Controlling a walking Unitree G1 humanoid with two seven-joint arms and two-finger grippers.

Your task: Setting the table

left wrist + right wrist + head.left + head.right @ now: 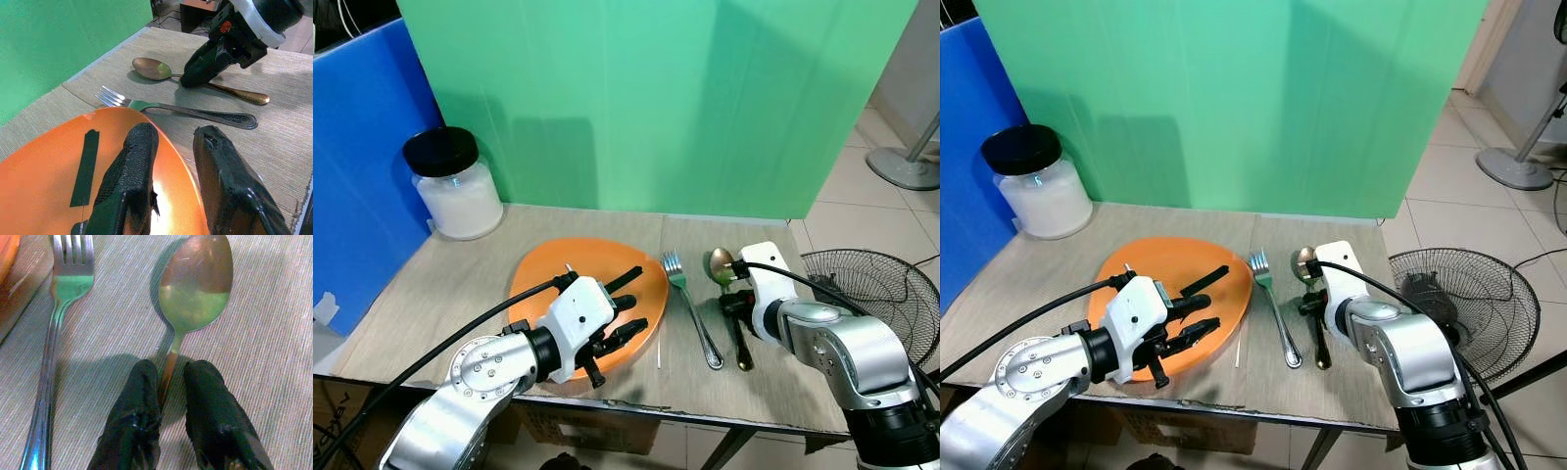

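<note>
Right pincer [166,382] straddles the spoon [195,289] neck on the worktop [460,284], fingers barely parted. Fork [690,304] lies between spoon and orange plate [548,269]. Left pincer [171,161] over plate rim — open, empty. Jar [453,183] far-left; a fan [876,289] just off the edge.

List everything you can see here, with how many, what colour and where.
Table: one, grey-beige, in front of the robot.
Plate: one, orange, near the table's front edge.
Fork: one, silver, just right of the plate.
Spoon: one, bronze, right of the fork.
Jar: one, clear with white contents and black lid, back left corner.
Screen: one, green, behind the table.
Panel: one, blue, left of the table.
Fan: one, dark, on the floor at right.
Left gripper: black, open, over the plate.
Right gripper: black, fingers either side of the spoon's handle.
</note>
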